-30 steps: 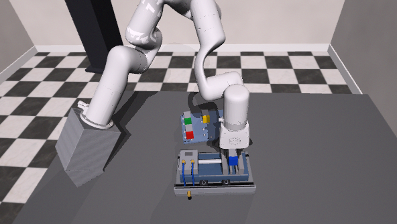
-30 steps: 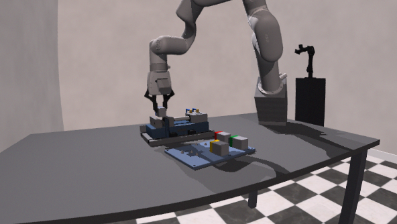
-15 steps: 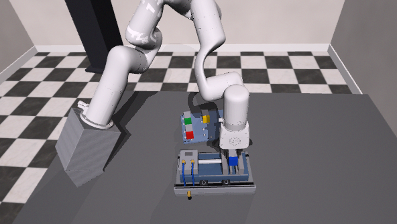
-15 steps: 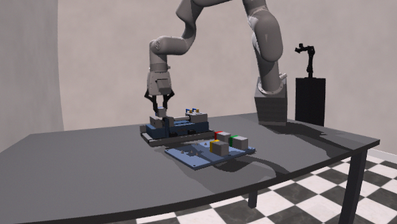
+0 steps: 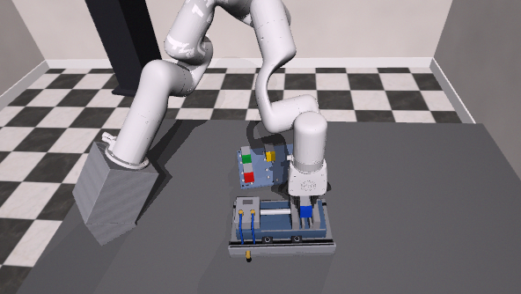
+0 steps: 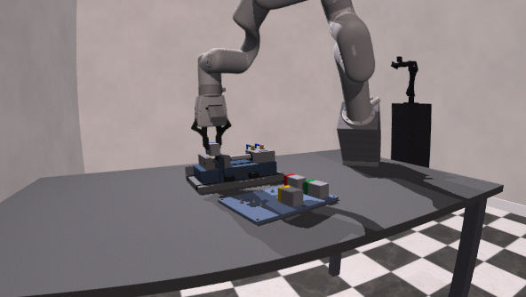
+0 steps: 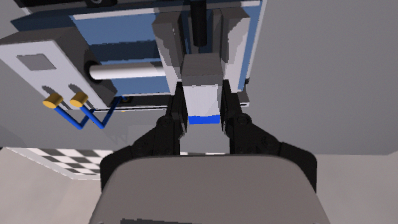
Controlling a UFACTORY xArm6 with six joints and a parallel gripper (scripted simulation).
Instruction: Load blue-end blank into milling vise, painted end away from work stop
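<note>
Partly open, the gripper (image 5: pixel 305 203) (image 6: pixel 212 148) (image 7: pixel 203 92) clasps the blue-ended blank (image 5: pixel 305 211) (image 6: pixel 214 149) (image 7: pixel 202 100) between its fingers

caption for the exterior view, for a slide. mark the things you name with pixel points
Gripper (image 6: pixel 213 148) holding a blank (image 6: pixel 214 149) at the vise (image 6: pixel 235 171), with red, yellow and green blanks (image 6: pixel 295 180) (image 6: pixel 290 196) (image 6: pixel 316 189) on the infeed plate (image 6: pixel 240 209).

Top view: dark column (image 5: pixel 119 44) at 11 o'clock, checkered floor (image 5: pixel 343 100) (image 6: pixel 413 253) (image 7: pixel 70 162), pale wall (image 5: pixel 374 26) (image 6: pixel 155 89), white baseboard (image 5: pixel 374 62) (image 6: pixel 508 205) at 12. Exterior: black stand (image 6: pixel 410 133) at 2 o'clock, small black jointed device (image 6: pixel 411 82) on top; gray tabletop (image 5: pixel 418 198) (image 6: pixel 133 222) (image 7: pixel 325 75), dark leg (image 6: pixel 468 249) at 4.
</note>
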